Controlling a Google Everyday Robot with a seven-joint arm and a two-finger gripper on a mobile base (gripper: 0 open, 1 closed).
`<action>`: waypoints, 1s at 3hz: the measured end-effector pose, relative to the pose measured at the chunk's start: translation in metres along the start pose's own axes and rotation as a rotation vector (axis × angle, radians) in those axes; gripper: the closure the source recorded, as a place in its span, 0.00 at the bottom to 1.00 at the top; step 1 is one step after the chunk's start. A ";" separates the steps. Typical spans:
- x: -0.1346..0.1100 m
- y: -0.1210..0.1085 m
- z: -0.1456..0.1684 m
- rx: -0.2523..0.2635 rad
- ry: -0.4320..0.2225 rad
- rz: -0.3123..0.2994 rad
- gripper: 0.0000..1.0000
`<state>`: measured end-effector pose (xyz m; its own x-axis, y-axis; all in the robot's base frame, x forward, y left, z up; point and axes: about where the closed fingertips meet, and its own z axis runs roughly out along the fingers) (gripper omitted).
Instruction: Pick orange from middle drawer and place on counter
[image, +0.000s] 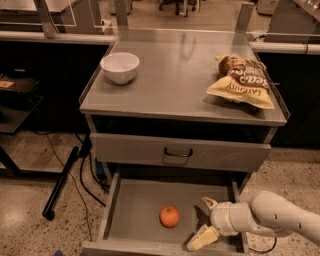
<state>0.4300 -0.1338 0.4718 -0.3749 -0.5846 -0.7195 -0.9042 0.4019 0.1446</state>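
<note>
The orange (169, 216) lies on the grey floor of the open middle drawer (137, 205), near its middle. My gripper (205, 220) is open inside the drawer, to the right of the orange and apart from it, with one finger (209, 202) toward the back and the other (202, 238) near the drawer's front edge. The white arm reaches in from the lower right. The counter (175, 80) is the grey steel top of the cabinet above.
A white bowl (120, 67) stands on the counter's left side. A yellow and brown chip bag (241, 81) lies on its right side. The upper drawer with a black handle (177, 152) is shut. A black pole and cables lie on the floor at left.
</note>
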 end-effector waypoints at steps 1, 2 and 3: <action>-0.004 -0.012 0.031 0.002 -0.050 -0.023 0.00; -0.003 -0.038 0.092 -0.038 -0.107 -0.025 0.00; -0.002 -0.039 0.095 -0.038 -0.112 -0.018 0.00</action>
<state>0.4851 -0.0809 0.4028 -0.3357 -0.5081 -0.7932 -0.9184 0.3637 0.1557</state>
